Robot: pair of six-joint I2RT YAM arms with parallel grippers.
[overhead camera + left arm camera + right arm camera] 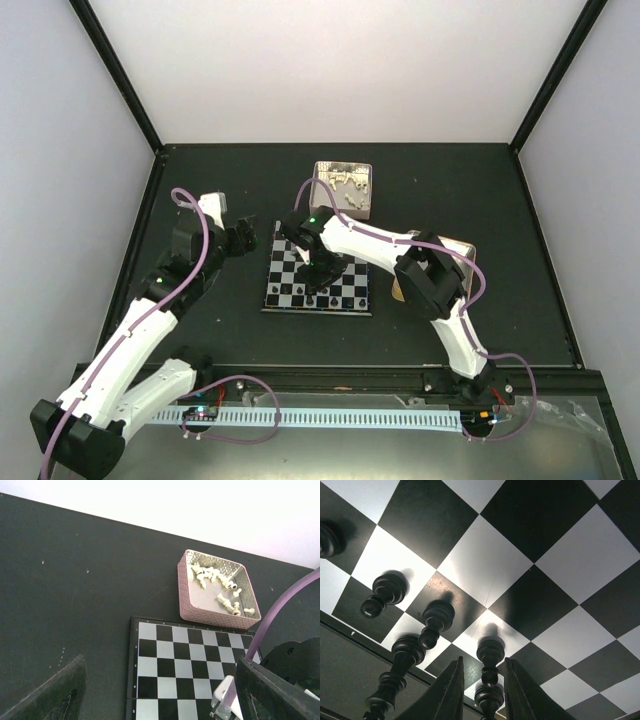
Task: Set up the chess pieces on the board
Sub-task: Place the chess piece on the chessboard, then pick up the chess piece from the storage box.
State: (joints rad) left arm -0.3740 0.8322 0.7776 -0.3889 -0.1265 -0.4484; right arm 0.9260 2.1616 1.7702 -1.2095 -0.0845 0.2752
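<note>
- The right gripper (484,662) has its fingers (449,692) parted only a little, one on each side of an upright black piece (490,652). A sliver of board shows between that piece and one finger, so the piece is not pinched from both sides.
- That piece stands on the board (520,555), in the rows by its near edge.
- Four other black pieces (435,620) stand upright just beside it, and a fifth shows at the edge of the wrist view.
- In the top view the right arm (440,285) reaches from the near right corner across to the near half of the board.
- The left gripper (157,680) is spread wide and holds nothing. It hangs above the table (75,580), just left of the board's far left corner.
- The white pieces (220,585) lie jumbled in a pink-sided tin (186,592) just beyond the board's far edge.
</note>
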